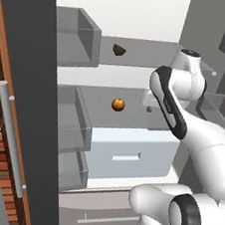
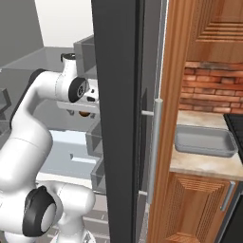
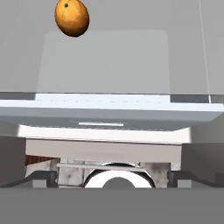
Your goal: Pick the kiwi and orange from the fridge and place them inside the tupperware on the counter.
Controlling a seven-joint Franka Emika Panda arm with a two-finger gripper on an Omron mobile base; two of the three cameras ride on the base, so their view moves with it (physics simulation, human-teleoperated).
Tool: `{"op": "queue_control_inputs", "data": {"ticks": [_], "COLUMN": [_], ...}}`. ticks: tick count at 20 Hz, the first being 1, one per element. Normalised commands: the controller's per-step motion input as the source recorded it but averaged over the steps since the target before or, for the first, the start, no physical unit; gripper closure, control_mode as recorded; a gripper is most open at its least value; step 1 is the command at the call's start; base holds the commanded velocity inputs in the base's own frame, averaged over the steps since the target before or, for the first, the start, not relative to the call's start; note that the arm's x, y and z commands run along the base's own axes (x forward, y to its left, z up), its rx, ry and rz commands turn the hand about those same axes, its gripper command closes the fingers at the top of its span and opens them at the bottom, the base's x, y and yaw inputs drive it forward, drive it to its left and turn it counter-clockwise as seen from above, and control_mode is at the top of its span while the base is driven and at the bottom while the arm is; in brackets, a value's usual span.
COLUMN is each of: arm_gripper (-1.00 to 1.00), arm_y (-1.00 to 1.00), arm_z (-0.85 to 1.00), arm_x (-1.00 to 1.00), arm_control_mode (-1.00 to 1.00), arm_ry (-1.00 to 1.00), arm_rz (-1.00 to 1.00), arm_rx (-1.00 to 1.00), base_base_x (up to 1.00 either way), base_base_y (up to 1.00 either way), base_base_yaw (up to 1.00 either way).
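Here, round orange (image 3: 72, 17), smooth grey fridge (image 1: 142, 53) shelf

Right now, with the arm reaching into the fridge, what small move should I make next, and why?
Probably ease the hand toward the orange and centre it ahead of the open fingers. In the hand view the orange sits off at the upper left, resting free on the fridge shelf, and nothing is held. The kiwi lies one shelf higher.

- The fridge (image 1: 31, 99) stands open, dark door swung out.
- The kiwi (image 1: 118, 49), a dark olive lump, sits on its upper shelf.
- The orange (image 1: 118, 104) rests one shelf below.
- The tupperware (image 2: 205, 141), a grey tray, lies on the counter (image 2: 199, 163) right of the fridge.
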Motion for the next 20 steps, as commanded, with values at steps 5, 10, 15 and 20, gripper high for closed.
{"op": "queue_control_inputs", "data": {"ticks": [5, 10, 15, 20], "arm_gripper": [-1.0, -1.0, -1.0, -1.0], "arm_y": [0.03, 0.21, 0.61, 0.29], "arm_z": [0.0, -0.02, -0.26, -0.33], "arm_x": [0.1, 0.47, 0.52, 0.13], "arm_control_mode": [-1.0, -1.0, -1.0, -1.0], "arm_ry": [0.0, -0.08, -0.09, 0.12], "arm_rz": [-0.03, -0.25, -0.23, 0.18], "arm_rx": [0.0, -0.03, 0.0, 0.0], "base_base_x": [0.33, 0.0, 0.0, 0.0], "base_base_y": [0.13, 0.0, 0.0, 0.0], "base_base_yaw": [-0.09, 0.0, 0.0, 0.0]}}
